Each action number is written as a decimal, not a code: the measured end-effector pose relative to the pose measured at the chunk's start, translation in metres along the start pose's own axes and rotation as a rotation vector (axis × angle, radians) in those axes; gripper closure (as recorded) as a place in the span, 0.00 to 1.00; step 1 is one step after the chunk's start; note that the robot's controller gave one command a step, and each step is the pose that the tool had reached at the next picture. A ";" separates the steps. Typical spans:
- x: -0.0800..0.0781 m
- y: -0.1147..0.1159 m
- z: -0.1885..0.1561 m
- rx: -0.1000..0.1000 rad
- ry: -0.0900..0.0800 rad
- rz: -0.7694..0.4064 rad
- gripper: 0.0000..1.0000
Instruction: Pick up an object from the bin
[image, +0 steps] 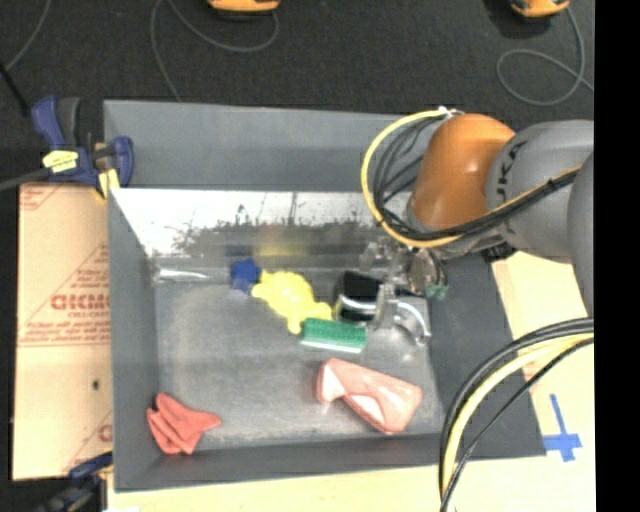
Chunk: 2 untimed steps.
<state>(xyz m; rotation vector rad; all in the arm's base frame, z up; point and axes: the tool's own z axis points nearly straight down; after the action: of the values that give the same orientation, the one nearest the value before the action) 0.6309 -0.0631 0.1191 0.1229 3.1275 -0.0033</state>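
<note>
Grey metal parts of the pincer are seen low in the right half of the bin, under the orange cover of the wrist. Whether the pincer is spread or pressed together cannot be told, and nothing is seen pinched in it.

Just beside it, on its left, a small black object with a pale face is found. A flat green block lies close below that one. One of these two is judged to be the thing to be picked, more likely the black one, but this cannot be stated as certain.

Further left, a yellow soft-looking toy is placed against the green block, and a small blue piece lies near the back wall. A pink folded thing is near the front, below the pincer. An orange-red piece is well apart, in the front left corner.

Some risks can be judged from here. Because the black object, the green block and the yellow toy are crowded together, two things could be caught at once. A neighbour could also be pushed, so that the wanted thing is tipped away. The right wall is near as well, and it could be struck if the pincer is moved sideways.
</note>
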 end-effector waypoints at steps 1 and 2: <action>0.013 0.015 0.024 -0.005 -0.011 0.098 0.00; 0.017 0.019 0.026 -0.005 -0.014 0.120 0.00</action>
<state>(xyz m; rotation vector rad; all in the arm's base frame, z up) 0.6162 -0.0434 0.0926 0.3095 3.0999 0.0048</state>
